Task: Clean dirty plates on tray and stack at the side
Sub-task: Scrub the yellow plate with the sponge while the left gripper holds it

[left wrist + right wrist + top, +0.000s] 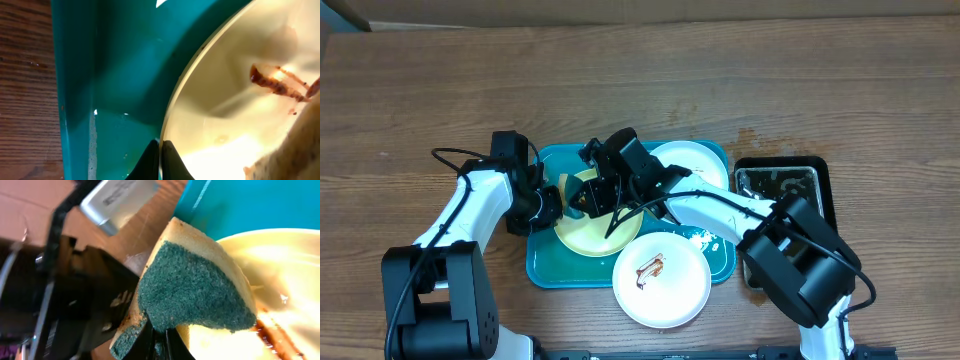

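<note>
The teal tray (545, 265) holds a pale yellow-green plate (582, 232) with a brown smear (272, 82) at its middle. My left gripper (548, 205) is shut on this plate's left rim (167, 125), one finger on each side of the edge. My right gripper (595, 195) is shut on a yellow sponge (195, 290) with a green scouring face, held over the same plate (285, 275) close to the smear. A clean white plate (692, 165) lies at the tray's back right. A second white plate (660, 282) with a brown smear overhangs the tray's front edge.
A smaller black tray (782, 190) with wet residue stands right of the teal tray. White crumbs or foam (703, 238) lie on the teal tray's right part. Wooden table (640, 80) surrounds everything.
</note>
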### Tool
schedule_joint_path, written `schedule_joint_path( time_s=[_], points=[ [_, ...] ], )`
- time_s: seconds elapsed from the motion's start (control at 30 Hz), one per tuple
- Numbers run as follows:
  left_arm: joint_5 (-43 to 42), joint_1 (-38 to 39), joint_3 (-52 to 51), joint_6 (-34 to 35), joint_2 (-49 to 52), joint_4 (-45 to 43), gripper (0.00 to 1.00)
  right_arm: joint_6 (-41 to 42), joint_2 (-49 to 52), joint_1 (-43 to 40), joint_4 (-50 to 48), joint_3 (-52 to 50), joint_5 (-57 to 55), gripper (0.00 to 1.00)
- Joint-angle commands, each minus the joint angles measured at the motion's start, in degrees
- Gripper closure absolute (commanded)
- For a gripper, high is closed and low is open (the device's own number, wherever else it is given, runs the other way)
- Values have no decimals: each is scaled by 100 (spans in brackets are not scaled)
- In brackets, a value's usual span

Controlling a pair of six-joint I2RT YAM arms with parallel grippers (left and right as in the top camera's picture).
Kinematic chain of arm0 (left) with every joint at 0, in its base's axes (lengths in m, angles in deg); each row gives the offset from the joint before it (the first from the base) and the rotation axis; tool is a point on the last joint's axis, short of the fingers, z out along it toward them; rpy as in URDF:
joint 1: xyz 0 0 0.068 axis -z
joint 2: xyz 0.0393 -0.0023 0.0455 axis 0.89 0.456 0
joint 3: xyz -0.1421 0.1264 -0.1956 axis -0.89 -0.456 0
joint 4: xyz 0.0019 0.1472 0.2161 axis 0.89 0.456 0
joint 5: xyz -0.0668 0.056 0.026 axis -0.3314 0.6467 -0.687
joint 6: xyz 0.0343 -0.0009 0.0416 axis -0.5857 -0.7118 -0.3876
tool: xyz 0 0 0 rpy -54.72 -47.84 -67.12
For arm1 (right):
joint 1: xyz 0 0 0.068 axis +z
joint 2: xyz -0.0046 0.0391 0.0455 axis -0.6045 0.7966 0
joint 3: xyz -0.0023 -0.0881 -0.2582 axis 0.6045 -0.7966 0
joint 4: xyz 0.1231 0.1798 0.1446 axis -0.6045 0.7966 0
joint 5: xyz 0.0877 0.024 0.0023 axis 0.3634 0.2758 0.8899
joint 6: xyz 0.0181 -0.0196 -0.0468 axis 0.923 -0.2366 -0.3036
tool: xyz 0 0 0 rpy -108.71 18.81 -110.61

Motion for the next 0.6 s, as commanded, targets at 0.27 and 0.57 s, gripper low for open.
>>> schedule_joint_path(
  time_s=[0.27,0.57],
  points=[
    [-275,39,76,26,20,0,96,136,205,22,-105,76,-999,96],
    [-273,39,76,48,20,-4,96,317,208,22,-236,76,-949,96]
  ],
)
